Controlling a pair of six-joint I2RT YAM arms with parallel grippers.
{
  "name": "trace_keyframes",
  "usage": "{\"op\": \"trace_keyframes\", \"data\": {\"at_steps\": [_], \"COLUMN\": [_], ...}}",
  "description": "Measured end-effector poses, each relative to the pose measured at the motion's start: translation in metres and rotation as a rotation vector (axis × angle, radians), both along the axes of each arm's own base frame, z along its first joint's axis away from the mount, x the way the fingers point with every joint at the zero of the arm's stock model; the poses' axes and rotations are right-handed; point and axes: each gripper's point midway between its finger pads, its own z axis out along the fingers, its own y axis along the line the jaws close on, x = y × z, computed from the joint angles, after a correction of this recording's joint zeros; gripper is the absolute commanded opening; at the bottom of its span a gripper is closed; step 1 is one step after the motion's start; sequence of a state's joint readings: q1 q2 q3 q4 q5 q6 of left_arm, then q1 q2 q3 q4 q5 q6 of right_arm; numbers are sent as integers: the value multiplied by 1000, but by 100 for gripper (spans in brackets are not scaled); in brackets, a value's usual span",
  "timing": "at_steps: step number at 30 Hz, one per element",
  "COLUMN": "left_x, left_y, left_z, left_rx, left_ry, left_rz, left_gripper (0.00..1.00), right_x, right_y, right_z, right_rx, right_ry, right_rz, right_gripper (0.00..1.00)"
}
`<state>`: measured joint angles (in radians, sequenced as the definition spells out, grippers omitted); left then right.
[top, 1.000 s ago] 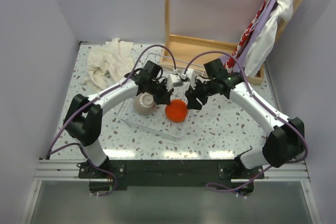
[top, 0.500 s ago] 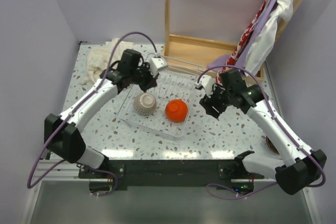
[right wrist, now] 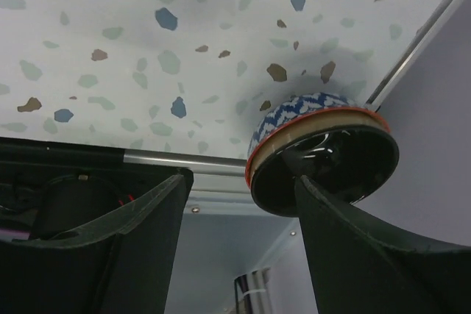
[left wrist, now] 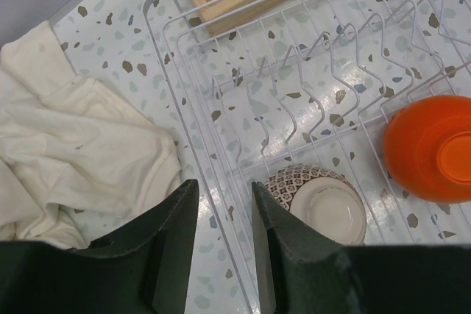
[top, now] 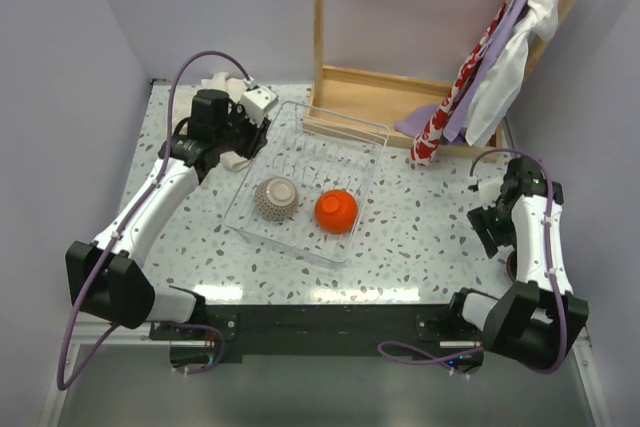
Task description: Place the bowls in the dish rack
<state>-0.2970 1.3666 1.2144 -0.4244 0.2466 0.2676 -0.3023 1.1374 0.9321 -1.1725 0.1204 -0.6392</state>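
Observation:
The dish rack (top: 370,192) of thin clear wire sits mid-table. Two bowls lie upside down in it: a patterned bowl (top: 277,197) with a pale foot ring and an orange bowl (top: 337,210). My left gripper (top: 255,127) hovers over the rack's far left corner, open, with only the rack's rim (left wrist: 158,42) between its fingers (left wrist: 173,240). The left wrist view shows both bowls, the patterned bowl (left wrist: 316,200) and the orange bowl (left wrist: 430,148). My right gripper (top: 490,219) is open at the table's right edge, its far finger by a blue-patterned, red-rimmed bowl (right wrist: 324,152).
A crumpled white cloth (top: 205,117) lies at the far left, beside the left gripper. A wooden tray-like frame (top: 400,97) stands behind the rack. Hanging cloths (top: 500,57) drape at the far right. The right-hand bowl stands close to the table's metal edge (right wrist: 184,159).
Both arms have drawn back from the rack's middle. The left went far-left and opened its jaws; the right swung out to the table's right edge. Both bowls stay in the rack.

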Motion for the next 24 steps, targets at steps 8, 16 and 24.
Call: {"op": "trace_keyframes", "data": {"at_steps": [8, 16, 24], "left_x": [1, 2, 1], "left_y": [-3, -4, -6], "left_z": [1, 1, 1], "left_rx": [-24, -28, -47], "left_ry": [5, 4, 12], "left_rz": [4, 4, 4], "left_gripper": [40, 40, 40], "right_x": [-15, -21, -22], "right_y": [-17, -23, -24], "right_z": [-18, -28, -39], "right_rx": [70, 105, 148], "right_ry": [95, 126, 165], "right_rz": [-153, -228, -278], "right_gripper": [62, 53, 42]}}
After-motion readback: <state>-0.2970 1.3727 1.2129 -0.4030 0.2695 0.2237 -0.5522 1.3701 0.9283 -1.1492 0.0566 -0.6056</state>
